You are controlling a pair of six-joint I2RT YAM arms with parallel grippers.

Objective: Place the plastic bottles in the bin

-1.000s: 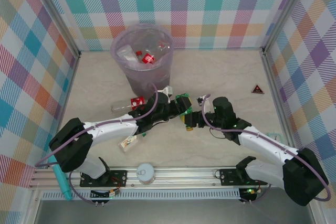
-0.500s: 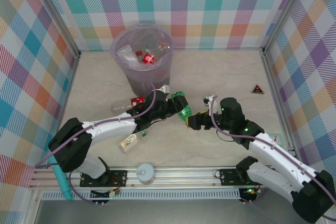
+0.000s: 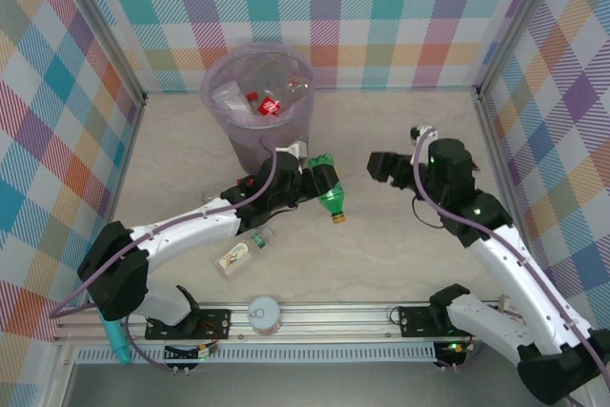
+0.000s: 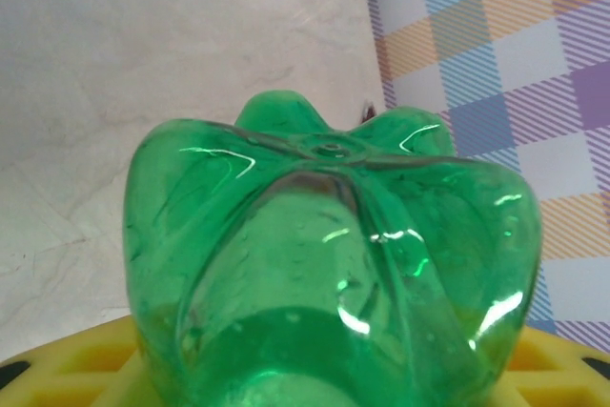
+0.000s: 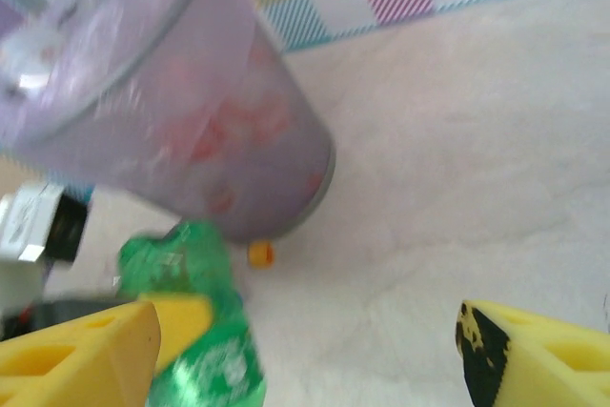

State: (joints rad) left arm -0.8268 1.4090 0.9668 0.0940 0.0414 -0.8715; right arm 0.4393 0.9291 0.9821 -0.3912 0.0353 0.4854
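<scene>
- While my left fingers (image 4: 67,374) clamp the green bottle (image 4: 334,264), its lobed base fills the wrist cam; it's held at a slant, orange cap end twd the near edge.
- My right fingers (image 5: 548,355): spread wide, nothing btwn them but bare table (image 3: 381,121); they hang right of the green bottle, apart from it.
- The bin (image 3: 250,145) stands upright just beyond my left fingers, w/ several bottles (image 3: 267,104) inside.
- A clear bottle (image 3: 238,254) lies on the table beside my left forearm.
- A white canister (image 3: 264,313) sits at the front rail btwn my bases.
</scene>
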